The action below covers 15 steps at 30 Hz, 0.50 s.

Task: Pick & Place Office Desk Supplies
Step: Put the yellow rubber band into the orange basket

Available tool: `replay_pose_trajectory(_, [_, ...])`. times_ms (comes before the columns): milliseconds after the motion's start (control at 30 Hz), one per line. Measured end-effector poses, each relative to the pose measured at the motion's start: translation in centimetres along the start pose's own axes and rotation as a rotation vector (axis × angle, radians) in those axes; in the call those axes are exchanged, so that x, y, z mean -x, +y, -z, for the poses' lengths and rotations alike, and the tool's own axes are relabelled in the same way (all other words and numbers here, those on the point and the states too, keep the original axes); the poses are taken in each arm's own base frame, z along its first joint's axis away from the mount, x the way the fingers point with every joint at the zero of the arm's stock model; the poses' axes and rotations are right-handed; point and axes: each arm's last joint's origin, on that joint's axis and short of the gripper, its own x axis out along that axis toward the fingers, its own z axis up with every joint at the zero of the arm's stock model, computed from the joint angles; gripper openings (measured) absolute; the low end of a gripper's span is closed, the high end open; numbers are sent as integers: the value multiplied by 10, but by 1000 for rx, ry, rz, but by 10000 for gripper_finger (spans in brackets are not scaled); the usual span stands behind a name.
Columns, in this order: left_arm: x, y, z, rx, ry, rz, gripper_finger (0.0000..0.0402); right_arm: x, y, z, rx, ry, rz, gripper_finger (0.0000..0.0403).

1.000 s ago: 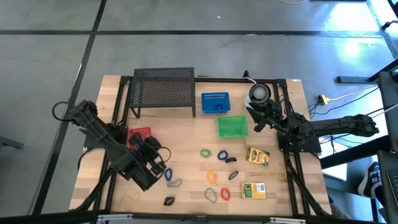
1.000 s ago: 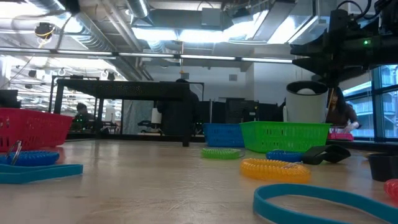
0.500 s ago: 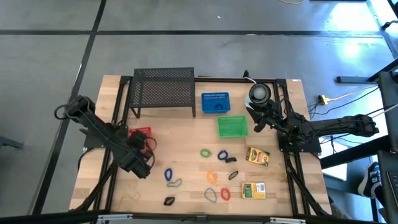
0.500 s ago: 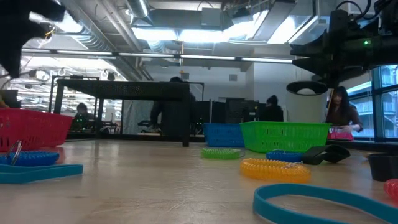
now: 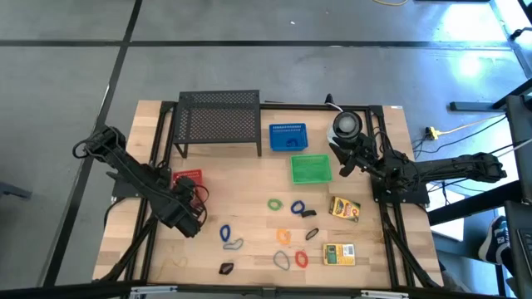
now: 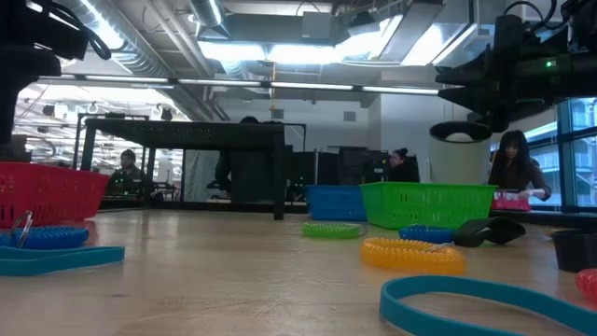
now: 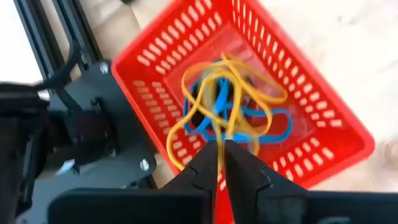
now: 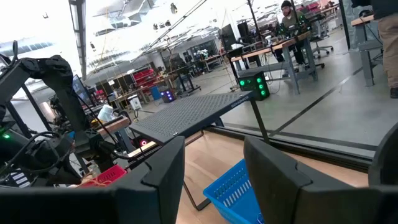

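Here the left gripper (image 7: 221,155) hangs just above the red basket (image 7: 323,99), its fingers nearly together with a slim gap, a yellow rubber band hanging from the fingertips and the blue loop (image 7: 261,124) lying directly beneath. The right gripper (image 8: 214,168) waits apart.

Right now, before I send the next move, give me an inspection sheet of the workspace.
Surface: wooden table, bare in the middle.
Job's things: coloured loops, black clips, two yellow boxes loose at the front; a yellow rubber band hanging from the left tool and a blue loop in the red basket.
Clutter: black mesh shelf, blue basket, green basket, round disc.
Grippers: left tool over the red basket, fingers nearly together; right tool open, waiting near the green basket.
Cables: yellow lead on the floor.
Surroundings: people at desks behind.
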Motion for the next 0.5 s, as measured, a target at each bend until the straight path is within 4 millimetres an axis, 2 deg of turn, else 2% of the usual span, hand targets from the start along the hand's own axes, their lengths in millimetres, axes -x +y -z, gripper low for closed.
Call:
replay_pose_trajectory(300, [1, -3, 2, 8, 60, 17, 86, 0, 0, 0, 0, 0, 0, 166])
replay_pose_trajectory(400, [12, -8, 0, 13, 77, 75, 98, 0, 0, 0, 0, 0, 0, 166])
replay_pose_trajectory(500, [31, -17, -1, -5, 96, 181, 101, 0, 0, 0, 0, 0, 0, 166])
